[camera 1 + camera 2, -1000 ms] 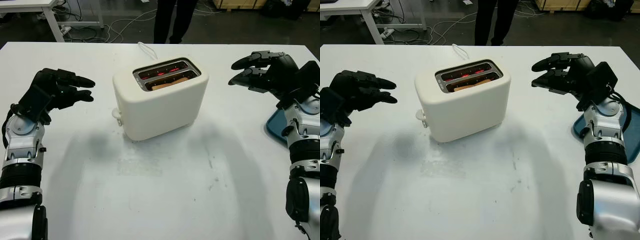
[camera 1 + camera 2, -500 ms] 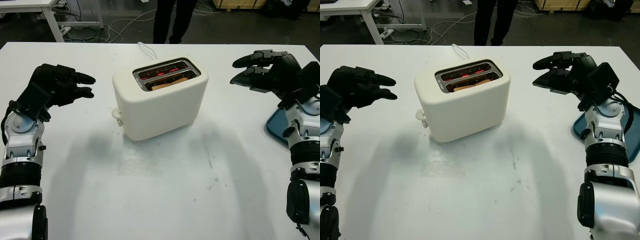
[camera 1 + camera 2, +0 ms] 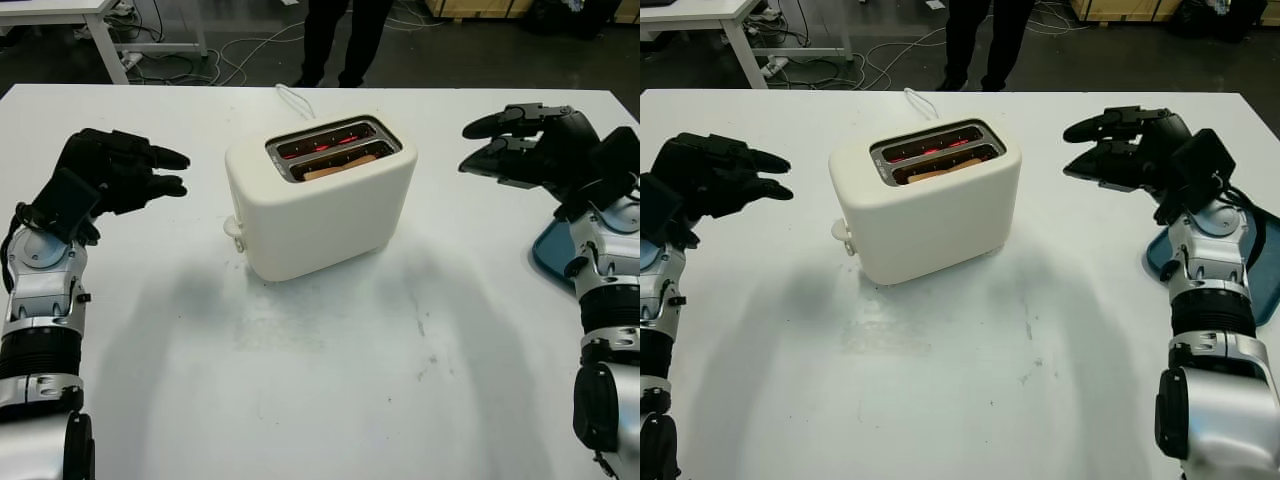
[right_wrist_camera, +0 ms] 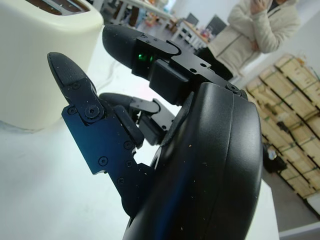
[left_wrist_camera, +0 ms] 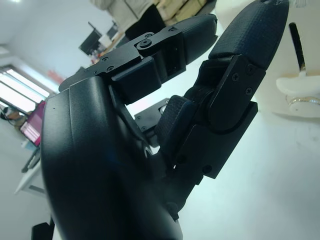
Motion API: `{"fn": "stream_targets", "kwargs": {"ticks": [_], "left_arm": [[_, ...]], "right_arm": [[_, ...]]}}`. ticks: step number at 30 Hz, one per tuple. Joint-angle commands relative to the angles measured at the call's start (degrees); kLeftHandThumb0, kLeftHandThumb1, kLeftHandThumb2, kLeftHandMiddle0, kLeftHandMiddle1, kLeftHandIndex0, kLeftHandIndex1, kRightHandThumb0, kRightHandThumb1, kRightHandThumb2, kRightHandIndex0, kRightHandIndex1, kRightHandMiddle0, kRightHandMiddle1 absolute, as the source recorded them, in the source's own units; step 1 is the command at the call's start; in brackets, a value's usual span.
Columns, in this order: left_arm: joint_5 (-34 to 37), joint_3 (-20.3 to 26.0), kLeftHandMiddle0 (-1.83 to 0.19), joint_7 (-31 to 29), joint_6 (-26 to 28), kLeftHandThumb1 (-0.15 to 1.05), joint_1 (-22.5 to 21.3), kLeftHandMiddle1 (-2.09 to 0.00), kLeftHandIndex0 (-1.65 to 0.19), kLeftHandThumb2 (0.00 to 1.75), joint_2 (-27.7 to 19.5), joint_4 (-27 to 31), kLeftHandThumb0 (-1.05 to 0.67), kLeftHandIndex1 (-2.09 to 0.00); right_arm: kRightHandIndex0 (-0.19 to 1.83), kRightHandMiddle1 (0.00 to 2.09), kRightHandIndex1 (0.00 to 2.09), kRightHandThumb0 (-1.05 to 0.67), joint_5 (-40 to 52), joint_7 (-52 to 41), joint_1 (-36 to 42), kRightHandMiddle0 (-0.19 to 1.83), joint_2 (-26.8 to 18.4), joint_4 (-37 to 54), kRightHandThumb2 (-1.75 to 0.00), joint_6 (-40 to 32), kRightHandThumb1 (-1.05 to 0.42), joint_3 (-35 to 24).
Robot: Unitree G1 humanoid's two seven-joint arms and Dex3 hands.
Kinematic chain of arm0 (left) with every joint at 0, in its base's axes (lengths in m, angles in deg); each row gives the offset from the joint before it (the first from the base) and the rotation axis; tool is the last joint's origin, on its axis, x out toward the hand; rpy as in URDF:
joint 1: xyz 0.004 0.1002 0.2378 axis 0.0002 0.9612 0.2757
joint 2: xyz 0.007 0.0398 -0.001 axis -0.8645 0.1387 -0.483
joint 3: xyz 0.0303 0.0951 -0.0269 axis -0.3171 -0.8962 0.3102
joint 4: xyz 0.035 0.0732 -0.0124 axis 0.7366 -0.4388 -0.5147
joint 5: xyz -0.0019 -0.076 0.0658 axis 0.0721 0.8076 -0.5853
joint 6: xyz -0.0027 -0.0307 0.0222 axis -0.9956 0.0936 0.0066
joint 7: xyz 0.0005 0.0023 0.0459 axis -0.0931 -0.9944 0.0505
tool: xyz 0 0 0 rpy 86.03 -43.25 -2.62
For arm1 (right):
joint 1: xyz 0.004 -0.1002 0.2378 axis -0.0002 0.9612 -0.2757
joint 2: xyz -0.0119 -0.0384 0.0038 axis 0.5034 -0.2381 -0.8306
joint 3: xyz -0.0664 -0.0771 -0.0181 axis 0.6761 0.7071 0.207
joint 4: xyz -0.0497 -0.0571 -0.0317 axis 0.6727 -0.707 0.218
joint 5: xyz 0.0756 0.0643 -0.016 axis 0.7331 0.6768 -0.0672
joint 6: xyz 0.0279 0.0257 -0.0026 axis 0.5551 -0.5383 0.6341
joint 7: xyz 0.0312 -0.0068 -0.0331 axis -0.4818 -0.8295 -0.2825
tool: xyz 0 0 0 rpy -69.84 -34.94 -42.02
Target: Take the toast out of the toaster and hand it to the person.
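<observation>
Left eye view showed a cream toaster (image 3: 320, 195) in the middle of the white table (image 3: 330, 380), with the toast (image 3: 340, 167) sitting in its front slot. The left hand (image 3: 115, 172) was raised well to the toaster's left, released and holding nothing. The right hand (image 3: 525, 145) was raised to its right, also released. A person (image 3: 335, 35) stood beyond the table's far edge.

A dark floor (image 3: 480, 55) lay beyond the white table (image 3: 330, 400), strewn with cables (image 3: 240, 55). A white desk (image 3: 60, 15) stood far left, wooden crates (image 4: 290, 95) behind.
</observation>
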Motion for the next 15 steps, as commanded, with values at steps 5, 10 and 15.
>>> {"fn": "stream_targets", "kwargs": {"ticks": [5,10,15], "left_arm": [[-0.6,0.6,-1.49,2.2,2.9,0.77,0.9,-0.08,-1.39,0.02,-0.7,3.8,-1.05,0.0],[0.0,0.9,-1.49,2.0,4.9,0.78,1.1,-0.09,-1.39,0.01,-0.7,4.7,-1.05,0.0],[-0.1,0.9,-1.5,2.5,5.8,0.79,1.0,-0.1,-1.4,0.01,-0.4,5.2,-1.05,-0.01]], "right_arm": [[1.0,0.34,0.78,-0.56,-0.4,1.7,0.4,1.1,0.2,1.7,-0.03,0.1,-0.57,0.0],[1.01,0.33,0.77,-0.63,-0.2,1.5,0.0,1.11,-0.2,0.3,-0.04,1.7,-0.58,-0.1],[1.0,0.31,0.75,-0.65,-0.4,1.5,-0.1,1.1,-0.5,0.2,-0.04,1.8,-0.61,0.1]]}}
